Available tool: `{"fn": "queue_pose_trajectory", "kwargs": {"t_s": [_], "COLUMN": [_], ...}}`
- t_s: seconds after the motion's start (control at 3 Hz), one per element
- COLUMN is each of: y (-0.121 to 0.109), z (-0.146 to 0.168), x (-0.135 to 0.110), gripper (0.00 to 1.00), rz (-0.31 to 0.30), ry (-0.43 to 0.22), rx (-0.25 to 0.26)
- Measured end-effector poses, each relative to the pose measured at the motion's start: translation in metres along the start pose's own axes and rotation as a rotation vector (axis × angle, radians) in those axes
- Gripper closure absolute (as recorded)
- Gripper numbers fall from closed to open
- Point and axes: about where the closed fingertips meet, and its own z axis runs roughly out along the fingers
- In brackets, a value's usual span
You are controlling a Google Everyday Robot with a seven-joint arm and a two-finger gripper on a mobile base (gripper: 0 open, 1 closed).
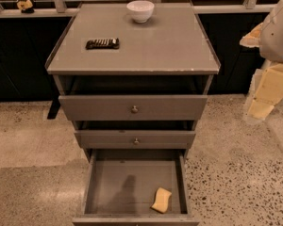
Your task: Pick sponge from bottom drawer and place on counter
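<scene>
Ahead: lower end effector (263, 102), seemingly parked right of desk (155, 48), grip state unclear, into bottom drawer (141, 175) onto front-right sponge (161, 200).

Take the cabinet (203, 84) as your reference. The counter (170, 46) is its top. On it you've got a bowl (140, 11) at the back edge, about centre, and a bar (102, 43) left of centre, further forward. Under the counter come the top drawer (99, 108), then the middle drawer (108, 139), then the bottom drawer (104, 182), which is pulled out to the front. The sponge (162, 200) lies in the bottom drawer, in its front right corner, near the right wall. Your gripper (266, 98) hangs off to the cabinet's right, well apart, higher than the counter.
</scene>
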Motion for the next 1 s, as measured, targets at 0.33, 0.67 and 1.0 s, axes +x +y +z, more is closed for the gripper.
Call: {"fn": "queue_pose_trajectory", "kwargs": {"t_s": [0.33,0.67,1.0], "y": [0.004,0.025,0.062], "z": [0.000,0.022,0.085], "x": [0.001,0.016,0.051], "gripper": [0.00,0.00,0.00], "rz": [0.002,0.035,0.112], "ry": [-0.004,-0.026,-0.022], "rx": [0.005,-0.023,-0.104]}}
